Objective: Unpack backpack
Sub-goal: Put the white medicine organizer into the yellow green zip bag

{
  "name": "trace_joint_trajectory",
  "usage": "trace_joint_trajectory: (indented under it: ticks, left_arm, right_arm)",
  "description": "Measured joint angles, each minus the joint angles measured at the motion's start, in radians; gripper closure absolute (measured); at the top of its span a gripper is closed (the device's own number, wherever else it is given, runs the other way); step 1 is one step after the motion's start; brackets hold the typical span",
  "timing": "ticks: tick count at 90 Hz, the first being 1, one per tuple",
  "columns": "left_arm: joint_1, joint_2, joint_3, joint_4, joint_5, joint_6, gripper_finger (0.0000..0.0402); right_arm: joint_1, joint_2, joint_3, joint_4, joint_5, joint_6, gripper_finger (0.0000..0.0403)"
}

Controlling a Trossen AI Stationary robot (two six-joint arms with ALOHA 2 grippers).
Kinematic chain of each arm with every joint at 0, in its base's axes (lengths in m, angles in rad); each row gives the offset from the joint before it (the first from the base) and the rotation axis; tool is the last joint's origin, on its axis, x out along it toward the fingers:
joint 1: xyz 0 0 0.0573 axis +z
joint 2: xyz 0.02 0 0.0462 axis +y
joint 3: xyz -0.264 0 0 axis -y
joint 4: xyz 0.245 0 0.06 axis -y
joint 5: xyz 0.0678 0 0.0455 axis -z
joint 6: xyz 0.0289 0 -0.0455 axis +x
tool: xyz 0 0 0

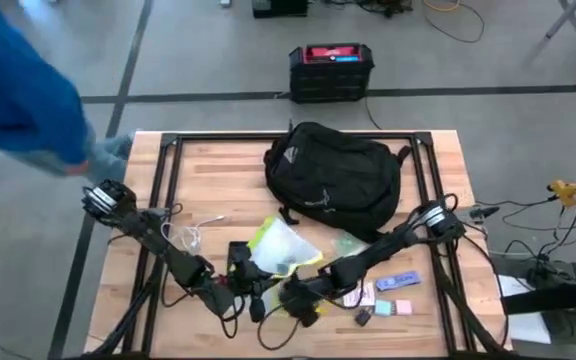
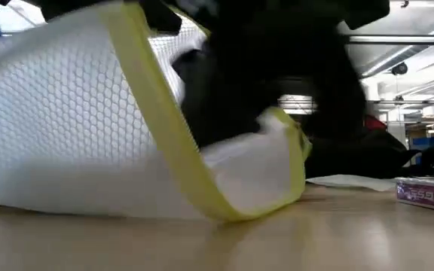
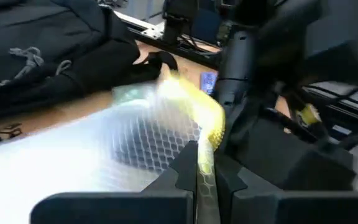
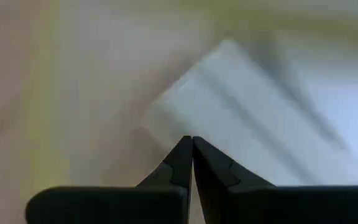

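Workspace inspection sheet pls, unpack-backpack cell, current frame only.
Surface: wooden table with black frame rails.
Job's things: black backpack lies at the table's far middle; whether it is open, cannot tell.
Clutter: white mesh pouch with yellow trim in front of the backpack; purple card box and small pastel items toward the right front.
Grippers: left gripper shut on the pouch's yellow edge; right gripper shut, low beside the pouch, nothing visible between its fingers.
Cables: thin white cable on the table's left; more cables on the floor at right.
Surroundings: black box with red top on the floor behind; person's blue sleeve at far left.
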Motion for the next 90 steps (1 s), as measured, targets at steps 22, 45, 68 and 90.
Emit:
trace_joint_trajectory:
  ticks: [22, 45, 68, 90]
  left_arm:
    - [0.000, 0.006, 0.011, 0.005, 0.019, -0.001, 0.0402]
    - [0.000, 0.008, 0.009, -0.002, -0.003, 0.030, 0.0402]
    - [0.002, 0.013, 0.010, -0.003, -0.027, 0.018, 0.0401]
    - [0.031, 0.006, 0.010, 0.023, -0.070, -0.008, 0.0401]
  right_arm:
    - [0.024, -0.112, 0.025, -0.261, 0.051, 0.035, 0.0403]
    - [0.120, -0.296, -0.045, -0.691, -0.133, 0.372, 0.0395]
    - [0.225, -0.355, -0.174, -0.730, -0.124, 0.650, 0.0265]
    - [0.232, -0.344, -0.186, -0.655, -0.149, 0.630, 0.0133]
